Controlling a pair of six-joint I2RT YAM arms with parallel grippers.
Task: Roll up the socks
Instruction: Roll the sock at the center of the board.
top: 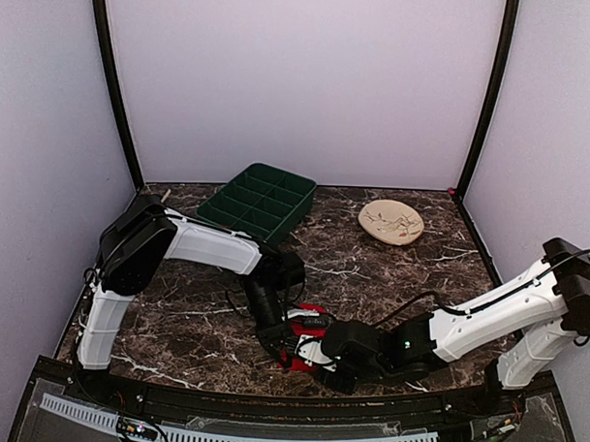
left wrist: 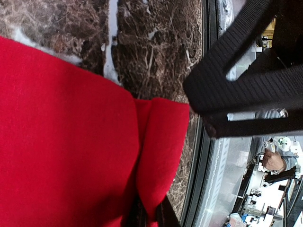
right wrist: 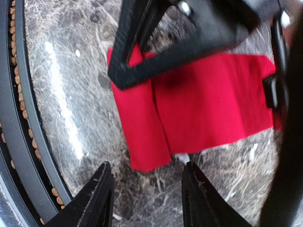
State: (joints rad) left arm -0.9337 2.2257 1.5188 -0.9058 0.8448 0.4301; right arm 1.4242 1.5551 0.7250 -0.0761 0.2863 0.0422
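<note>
The red socks (top: 309, 312) lie flat on the marble table near its front edge, between the two arms. In the left wrist view the socks (left wrist: 71, 132) fill the left half, and a narrow fold of them runs down between the fingers of my left gripper (left wrist: 150, 215), which is shut on it. My right gripper (right wrist: 147, 189) stands open just short of the socks (right wrist: 208, 109), above bare marble, with nothing between its fingers. One of the left gripper's fingers (right wrist: 156, 52) crosses over the socks in the right wrist view. From above, the left gripper (top: 289, 345) and right gripper (top: 318, 350) nearly meet.
A green compartment tray (top: 260, 200) stands at the back left of the table. A beige flat object (top: 391, 222) lies at the back right. The table's black front rail (right wrist: 19, 118) runs close beside the socks.
</note>
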